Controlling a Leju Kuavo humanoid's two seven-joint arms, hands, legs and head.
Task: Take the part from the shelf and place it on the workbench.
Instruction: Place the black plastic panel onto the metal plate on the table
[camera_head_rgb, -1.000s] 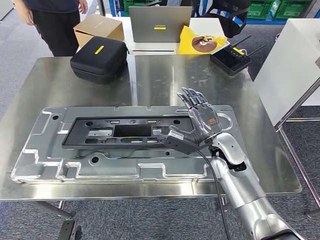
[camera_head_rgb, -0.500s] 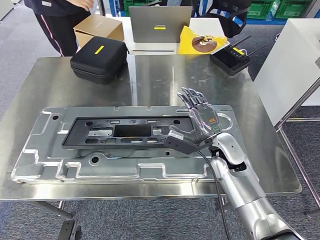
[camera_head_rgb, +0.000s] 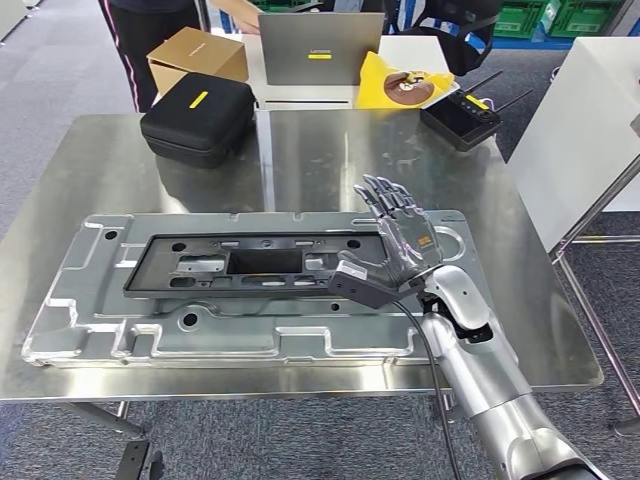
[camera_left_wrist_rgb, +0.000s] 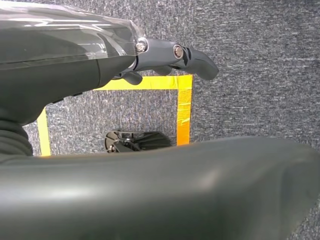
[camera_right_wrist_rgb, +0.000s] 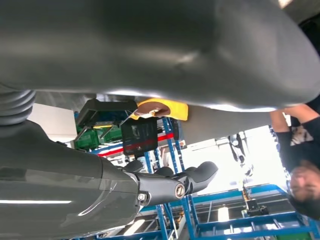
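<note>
Head view: the shiny grey fingers (camera_head_rgb: 389, 200) of the right hand (camera_head_rgb: 400, 240) are seen spread apart and stretched forward, with nothing held between them. The thick grey thumb (camera_head_rgb: 361, 280) is laid out towards the black rectangular plastic frame part (camera_head_rgb: 241, 265), and its tip appears to rest on or just above the frame's near right end; contact cannot be told for certain. The frame part is seen lying flat inside the large stamped silver metal panel (camera_head_rgb: 83, 310), which itself is laid on the polished steel surface (camera_head_rgb: 317, 150).

The left hand (camera_left_wrist_rgb: 177, 52) is seen in the left wrist view hanging above grey carpet with yellow floor tape (camera_left_wrist_rgb: 183, 107); its fingers look loosely extended and nothing is held.

Further back on the surface a black zipped case (camera_head_rgb: 198, 118) is set, with a brown cardboard box (camera_head_rgb: 198, 55) and a grey laptop (camera_head_rgb: 320, 47) beyond it. A person (camera_head_rgb: 143, 40) is standing at the far edge.

Since the part is already set down and released, the placing step is judged to be essentially done. A clean withdrawal of the right hand, up and back without the frame being dragged, is what seems to be called for next.
</note>
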